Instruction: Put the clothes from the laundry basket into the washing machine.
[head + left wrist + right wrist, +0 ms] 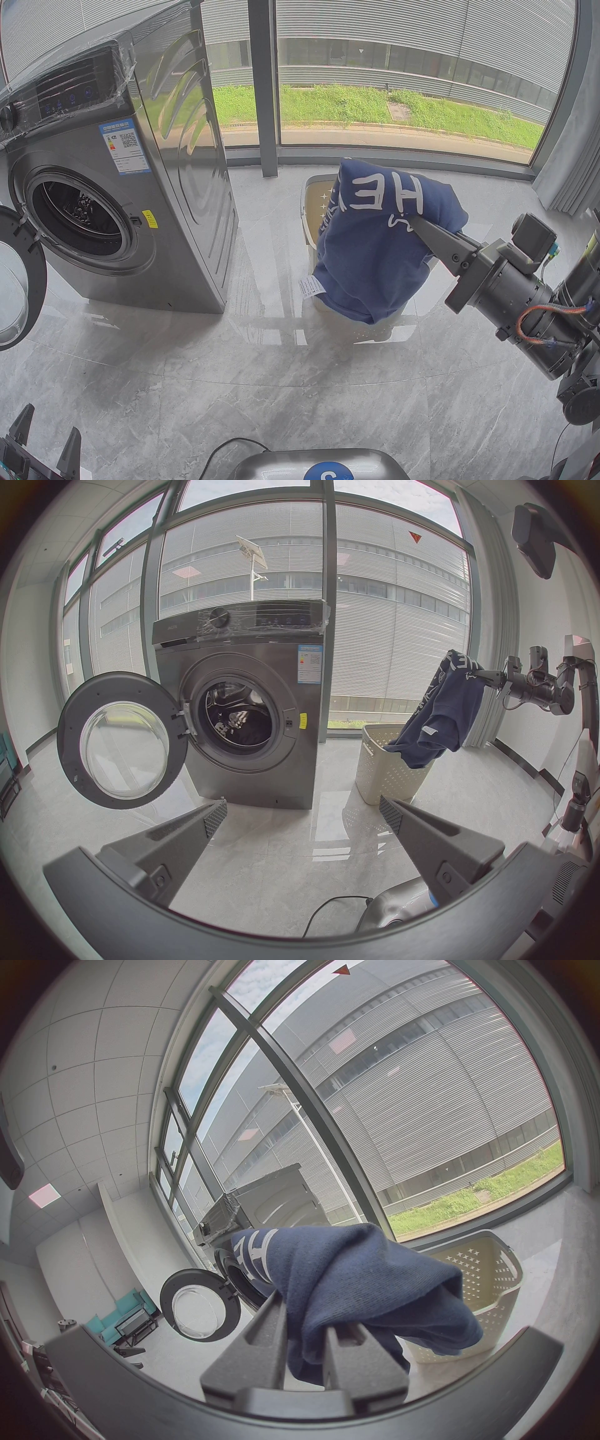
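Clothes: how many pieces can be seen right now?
1: a navy garment hanging from the right gripper above the laundry basket. More may be hidden in the basket or the washing machine drum.

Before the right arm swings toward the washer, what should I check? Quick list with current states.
1. Right gripper shut on the blue shirt: ok.
2. Shirt hem lifted free of the laundry basket: cannot tell, it hangs about level with the rim.
3. Washing machine door swung fully open: ok.
4. Drum opening unblocked: ok.
5. Left gripper open, low and out of the path: ok.
6. Floor between basket and washer free of obstacles: ok.
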Tool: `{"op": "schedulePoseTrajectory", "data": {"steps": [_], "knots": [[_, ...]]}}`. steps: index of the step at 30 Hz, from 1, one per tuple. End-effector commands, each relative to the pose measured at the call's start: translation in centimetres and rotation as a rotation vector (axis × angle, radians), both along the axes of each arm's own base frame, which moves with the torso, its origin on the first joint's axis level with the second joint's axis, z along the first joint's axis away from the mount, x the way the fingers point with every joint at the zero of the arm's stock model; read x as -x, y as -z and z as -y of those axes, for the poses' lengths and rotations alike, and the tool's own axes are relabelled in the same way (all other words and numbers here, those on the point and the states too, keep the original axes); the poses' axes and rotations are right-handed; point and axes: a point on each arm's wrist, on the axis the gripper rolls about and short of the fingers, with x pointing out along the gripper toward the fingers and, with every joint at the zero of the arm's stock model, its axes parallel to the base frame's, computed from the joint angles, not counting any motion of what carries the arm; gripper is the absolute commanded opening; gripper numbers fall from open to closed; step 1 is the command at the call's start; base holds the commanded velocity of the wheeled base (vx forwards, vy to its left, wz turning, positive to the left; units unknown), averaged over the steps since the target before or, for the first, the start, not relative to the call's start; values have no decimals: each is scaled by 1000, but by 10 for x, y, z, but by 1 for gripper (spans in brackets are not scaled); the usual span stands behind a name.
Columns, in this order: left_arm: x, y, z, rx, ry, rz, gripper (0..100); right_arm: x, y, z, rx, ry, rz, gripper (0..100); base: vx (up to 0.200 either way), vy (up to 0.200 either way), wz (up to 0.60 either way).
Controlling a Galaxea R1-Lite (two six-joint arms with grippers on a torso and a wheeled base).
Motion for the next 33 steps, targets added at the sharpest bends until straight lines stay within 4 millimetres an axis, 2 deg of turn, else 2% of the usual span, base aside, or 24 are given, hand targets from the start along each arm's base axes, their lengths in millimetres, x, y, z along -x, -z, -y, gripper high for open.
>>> {"op": "schedulePoseTrajectory", "data": {"steps": [1, 28, 33], "knots": [[0, 4, 0, 1, -1, -6, 100, -4, 5, -4, 8, 1, -8, 0, 0, 200, 0], [0, 4, 0, 6, 0, -6, 100, -4, 5, -4, 3, 1, -3, 0, 0, 200, 0], [0, 4, 0, 6, -1, -6, 100, -4, 5, -4, 3, 1, -3, 0, 0, 0, 0]]}}
